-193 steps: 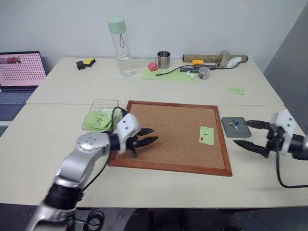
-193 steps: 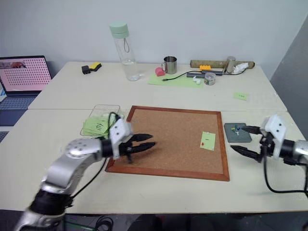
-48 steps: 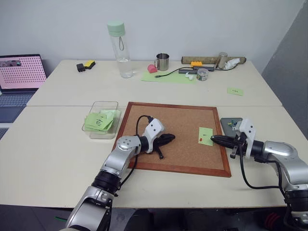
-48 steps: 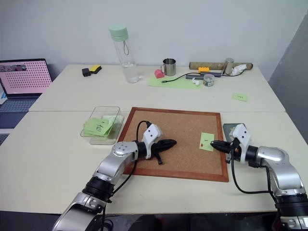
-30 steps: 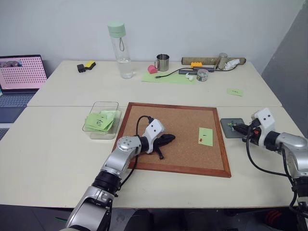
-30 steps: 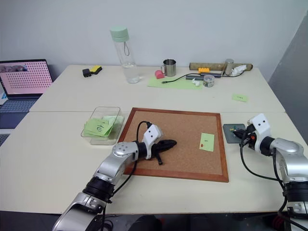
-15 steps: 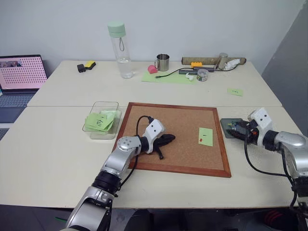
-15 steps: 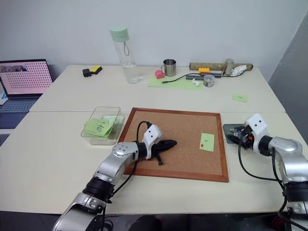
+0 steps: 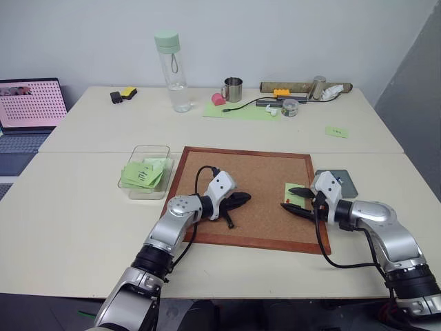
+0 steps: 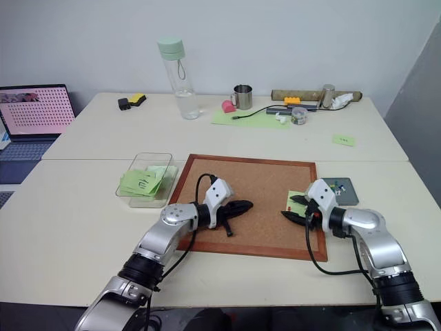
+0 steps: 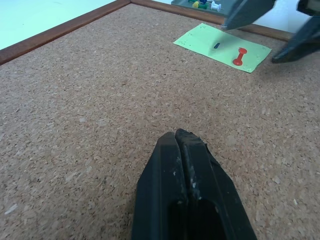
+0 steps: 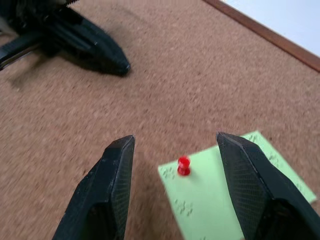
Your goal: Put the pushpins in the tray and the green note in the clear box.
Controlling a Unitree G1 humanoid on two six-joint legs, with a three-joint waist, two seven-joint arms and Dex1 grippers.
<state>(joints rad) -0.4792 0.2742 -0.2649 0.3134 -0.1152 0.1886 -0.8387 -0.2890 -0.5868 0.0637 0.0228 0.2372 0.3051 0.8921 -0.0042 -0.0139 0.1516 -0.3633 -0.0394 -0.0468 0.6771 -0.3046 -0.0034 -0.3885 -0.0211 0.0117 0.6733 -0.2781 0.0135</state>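
The green note lies at the right side of the cork board, fixed by a red pushpin. My right gripper hovers open just over that pin, one finger on each side, touching nothing. Behind it, off the board's right edge, sits the dark grey tray with several pushpins in it. My left gripper hovers shut and empty over the middle of the board. The clear box stands left of the board and holds several green slips.
At the back stand a clear bottle, a metal mug, a large green sheet with a cable and clutter. A laptop is far left. Another small green slip lies at the back right.
My right gripper has swung left from over the tray to the note on the board, and its jaws now stand open. The left arm has moved down and toward the middle of the board.
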